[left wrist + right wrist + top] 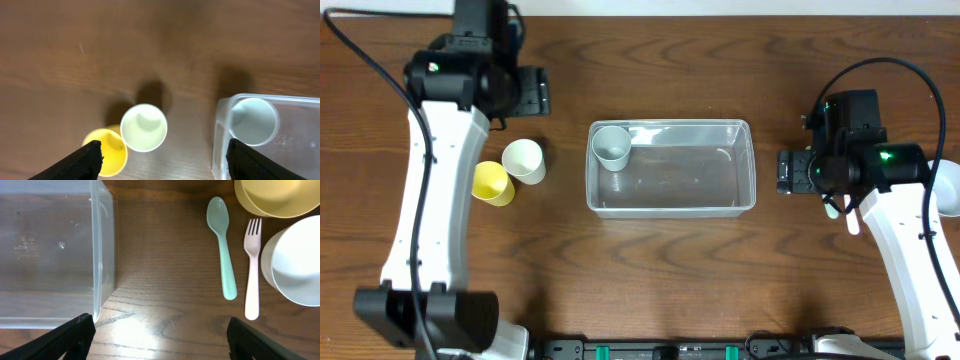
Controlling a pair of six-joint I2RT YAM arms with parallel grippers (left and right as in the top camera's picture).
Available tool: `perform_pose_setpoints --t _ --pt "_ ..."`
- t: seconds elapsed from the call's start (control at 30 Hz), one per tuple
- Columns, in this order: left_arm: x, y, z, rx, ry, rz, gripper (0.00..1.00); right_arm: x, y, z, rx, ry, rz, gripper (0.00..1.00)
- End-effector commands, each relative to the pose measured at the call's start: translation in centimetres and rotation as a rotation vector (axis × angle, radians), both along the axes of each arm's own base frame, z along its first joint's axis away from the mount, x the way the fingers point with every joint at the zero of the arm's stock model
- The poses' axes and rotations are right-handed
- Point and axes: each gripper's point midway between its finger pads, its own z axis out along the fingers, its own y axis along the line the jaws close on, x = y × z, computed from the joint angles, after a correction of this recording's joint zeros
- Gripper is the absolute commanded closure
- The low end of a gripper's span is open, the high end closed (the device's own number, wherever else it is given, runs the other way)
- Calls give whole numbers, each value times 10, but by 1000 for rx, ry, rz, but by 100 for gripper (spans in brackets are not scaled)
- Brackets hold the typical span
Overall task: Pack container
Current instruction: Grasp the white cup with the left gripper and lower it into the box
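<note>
Sitting at the desk's middle, the container [690, 180] holds one cup [611, 146]; left gripper [164, 152] and right gripper [160, 332] gape wide, empty.

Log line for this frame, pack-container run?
container: pale cup inside, corner | table: white cup, yellow cup | left pincer: open, empty | right pincer: open, empty
</note>
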Motion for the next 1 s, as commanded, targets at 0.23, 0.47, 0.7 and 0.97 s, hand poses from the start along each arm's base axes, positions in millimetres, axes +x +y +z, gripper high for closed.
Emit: perform_pose_setpoints --t 0.23,0.47,0.7,0.97 --pt "-18 -7 -156 -110 449 56 20 3 -4 3 -2 -8 -24 14" --pt "-28 -7 -205 -102 596 65 49 3 -4 2 -3 -5 -24 14" --pt "-13 -8 -182 -103 514 49 87 3 -4 2 -3 -5 -24 14" --pt "2 -39 -94 -93 280 -63 94 2 -4 2 -2 -4 -24 14"
